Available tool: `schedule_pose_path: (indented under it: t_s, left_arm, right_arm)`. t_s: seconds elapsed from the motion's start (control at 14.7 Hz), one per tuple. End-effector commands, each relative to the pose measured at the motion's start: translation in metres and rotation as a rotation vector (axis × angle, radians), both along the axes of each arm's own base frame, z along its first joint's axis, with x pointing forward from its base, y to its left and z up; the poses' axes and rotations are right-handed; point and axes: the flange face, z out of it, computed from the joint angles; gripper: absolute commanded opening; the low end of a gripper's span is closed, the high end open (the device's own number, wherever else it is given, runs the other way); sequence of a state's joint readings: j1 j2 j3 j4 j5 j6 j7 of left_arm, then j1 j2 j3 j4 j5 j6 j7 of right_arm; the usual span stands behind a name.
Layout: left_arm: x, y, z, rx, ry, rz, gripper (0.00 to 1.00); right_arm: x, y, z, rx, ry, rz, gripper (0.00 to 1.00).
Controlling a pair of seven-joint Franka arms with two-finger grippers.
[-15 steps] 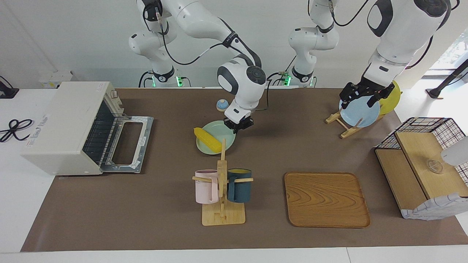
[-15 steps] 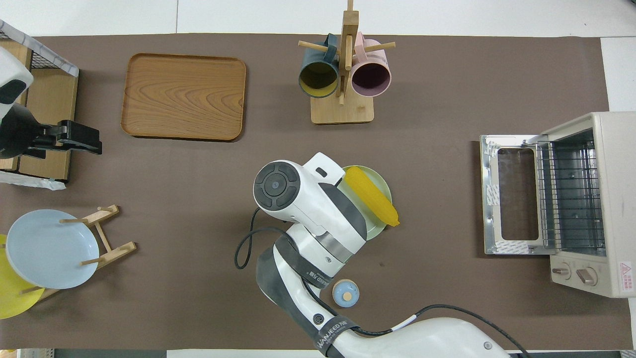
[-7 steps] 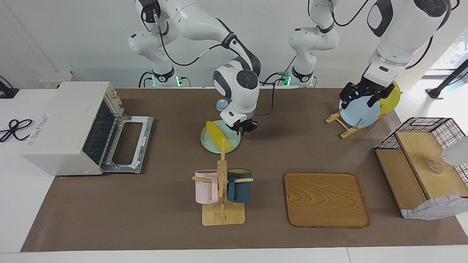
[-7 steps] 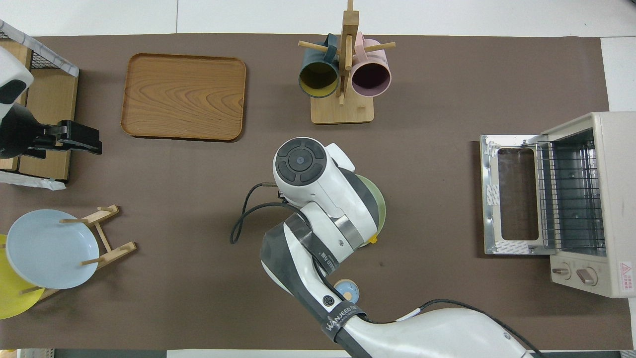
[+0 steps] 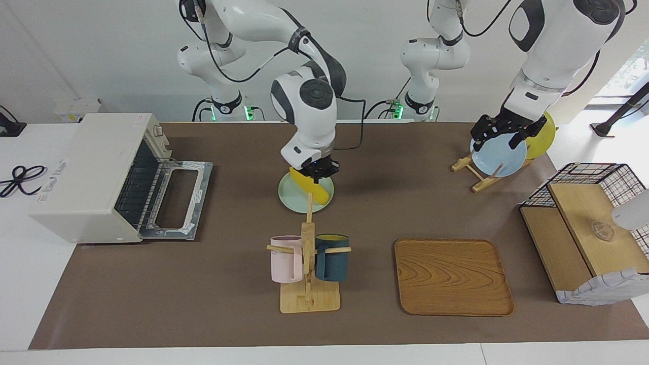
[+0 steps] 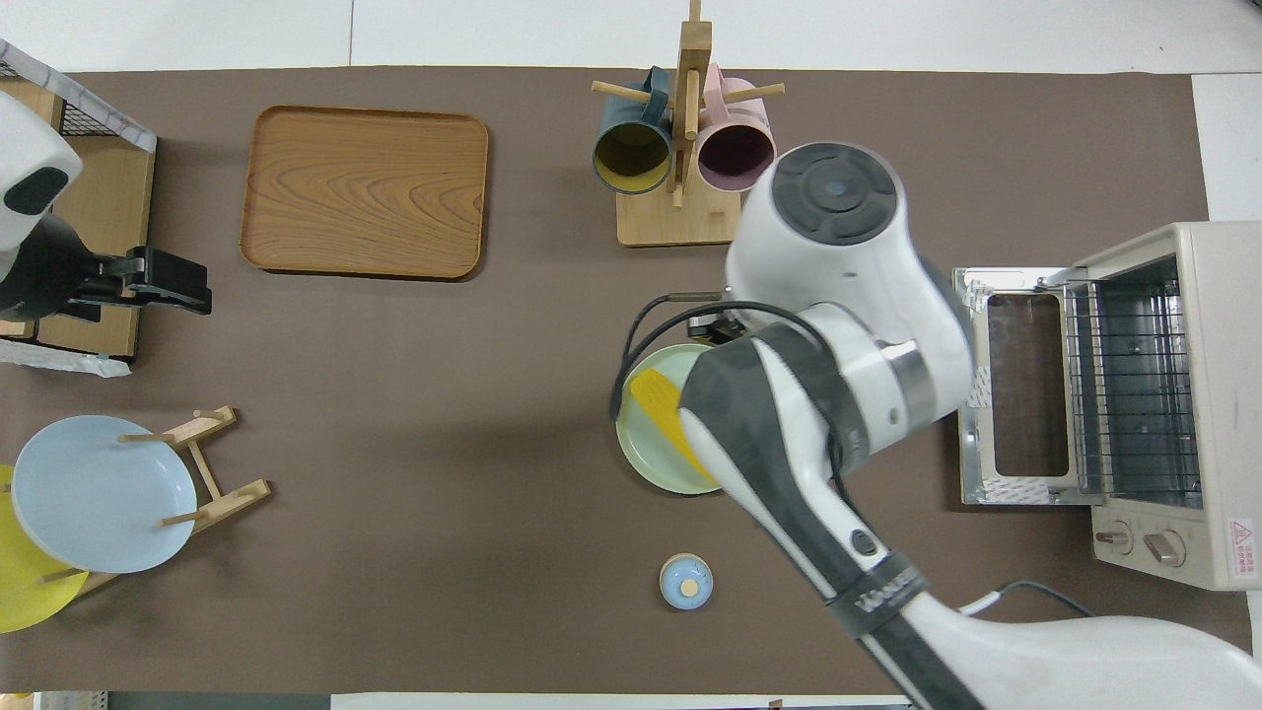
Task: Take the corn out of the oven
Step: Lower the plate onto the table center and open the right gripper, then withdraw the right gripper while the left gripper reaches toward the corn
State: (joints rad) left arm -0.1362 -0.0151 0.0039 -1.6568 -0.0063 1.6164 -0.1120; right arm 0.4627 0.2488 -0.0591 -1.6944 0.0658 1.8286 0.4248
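Outside the open cream-white toaster oven (image 5: 91,172), the smooth yellow corn cob (image 5: 320,192) lies on a round pale-green plate (image 5: 289,195) mid-bench under the right gripper (image 5: 315,175), whose grip I cannot tell, so a nudge may roll it off, while the left gripper (image 5: 499,134) waits at a pale-blue plate (image 5: 499,157).

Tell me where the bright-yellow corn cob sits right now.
The bright-yellow corn cob lies on the pale-green round plate mid-table, under the right gripper, nearer the robots than the wooden mug rack.
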Motion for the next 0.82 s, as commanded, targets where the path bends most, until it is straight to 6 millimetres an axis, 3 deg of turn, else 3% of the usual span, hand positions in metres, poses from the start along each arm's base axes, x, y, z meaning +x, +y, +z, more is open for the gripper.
schedule_pose_path:
  t_s: [0.0, 0.14, 0.27, 0.48, 0.61, 0.75]
  left_arm:
    - [-0.025, -0.02, -0.012, 0.015, 0.003, -0.008, 1.0]
    - [-0.038, -0.05, -0.025, 0.012, -0.012, 0.018, 1.0]
    - [-0.051, -0.095, -0.036, 0.003, -0.015, 0.093, 1.0]
    - [-0.075, -0.162, -0.059, -0.039, -0.031, 0.258, 1.0]
    - [-0.087, -0.201, -0.071, -0.056, -0.048, 0.3, 1.0]
    - [-0.094, -0.247, -0.096, -0.074, -0.052, 0.337, 1.0]
  right_arm:
    - [-0.018, -0.055, -0.033, -0.032, 0.044, 0.045, 0.0]
    - [-0.031, -0.093, -0.06, -0.075, 0.031, 0.08, 0.0]
    - [-0.042, -0.138, -0.091, -0.077, -0.005, 0.083, 0.0]
    - [-0.04, -0.176, -0.113, -0.119, -0.019, 0.098, 0.0]
    - [-0.036, -0.193, -0.122, -0.129, -0.023, 0.086, 0.0]
    - [-0.038, -0.198, -0.13, -0.125, -0.028, 0.083, 0.0]
